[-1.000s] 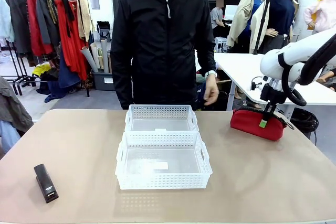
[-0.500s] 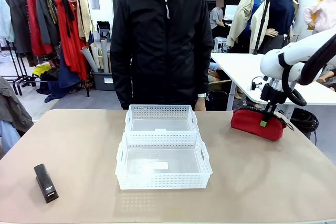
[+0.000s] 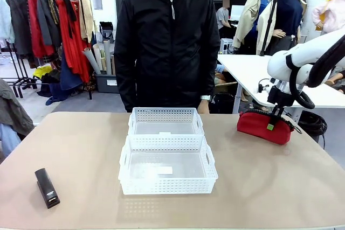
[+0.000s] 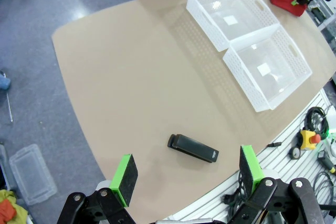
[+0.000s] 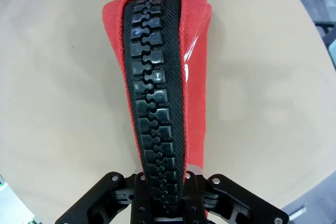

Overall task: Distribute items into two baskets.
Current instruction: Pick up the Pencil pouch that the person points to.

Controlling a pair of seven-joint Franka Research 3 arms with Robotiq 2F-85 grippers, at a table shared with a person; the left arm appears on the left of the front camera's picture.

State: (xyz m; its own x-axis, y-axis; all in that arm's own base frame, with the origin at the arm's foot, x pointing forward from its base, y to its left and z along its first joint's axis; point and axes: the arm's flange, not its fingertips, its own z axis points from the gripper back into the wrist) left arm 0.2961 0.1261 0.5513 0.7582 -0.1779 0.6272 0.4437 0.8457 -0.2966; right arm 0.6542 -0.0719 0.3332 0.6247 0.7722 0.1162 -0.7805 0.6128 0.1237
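The red pouch lies on the table at the far right, and my right gripper comes down on its top. In the right wrist view the black fingers are shut on the pouch's black zipper ridge. The black stapler lies at the near left, well apart. From high above, my left gripper is open, and the stapler lies on the table far below it. Two white baskets stand end to end at the middle, the near one and the far one, both empty.
A person in a black jacket stands at the far edge behind the baskets, hands low. The left half of the tan table is bare around the stapler. Beyond the near edge lie cables and a yellow stop button.
The person's hand that hung near the table's far edge has drawn back to the side. Both arms, the pouch and the stapler stay where they were.
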